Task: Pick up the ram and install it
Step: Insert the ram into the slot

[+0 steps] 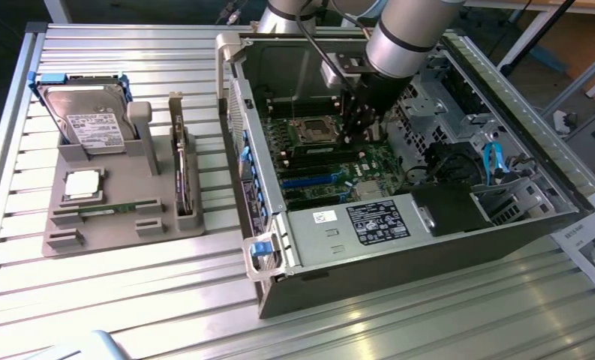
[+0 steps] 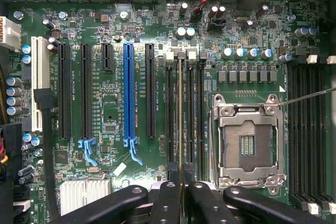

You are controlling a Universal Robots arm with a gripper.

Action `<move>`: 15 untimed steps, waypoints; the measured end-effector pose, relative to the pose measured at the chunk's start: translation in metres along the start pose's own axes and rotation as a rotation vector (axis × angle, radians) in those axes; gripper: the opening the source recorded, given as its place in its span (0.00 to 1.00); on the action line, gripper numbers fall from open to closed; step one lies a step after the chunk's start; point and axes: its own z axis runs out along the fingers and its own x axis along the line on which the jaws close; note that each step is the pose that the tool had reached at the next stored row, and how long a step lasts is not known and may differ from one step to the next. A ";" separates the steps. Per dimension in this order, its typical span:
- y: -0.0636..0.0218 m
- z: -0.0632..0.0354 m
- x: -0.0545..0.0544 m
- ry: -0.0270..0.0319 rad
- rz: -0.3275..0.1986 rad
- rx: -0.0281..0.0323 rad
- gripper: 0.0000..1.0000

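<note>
The ram (image 2: pixel 181 119) is gripped edge-on by the closed gripper (image 2: pixel 181 195), over the memory slots (image 2: pixel 200 119) just beside the CPU socket (image 2: pixel 247 142). If misaligned, its edge could be jammed or cracked.

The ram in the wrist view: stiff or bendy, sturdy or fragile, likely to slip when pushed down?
Seen edge-on in the claw, the ram looks very thin and flat: probably light and stiff along its length, but likely fragile if twisted sideways. The claw pinches only its flat sides, so it might tilt or slip under a hard push.
</note>
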 end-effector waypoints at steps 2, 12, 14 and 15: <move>0.0000 0.0002 0.000 -0.0004 0.000 0.0001 0.12; 0.0018 0.0001 0.002 -0.0003 0.000 0.0000 0.12; 0.0018 0.0001 0.002 -0.0004 0.000 0.0001 0.12; 0.0019 0.0001 0.003 -0.0003 0.000 0.0001 0.12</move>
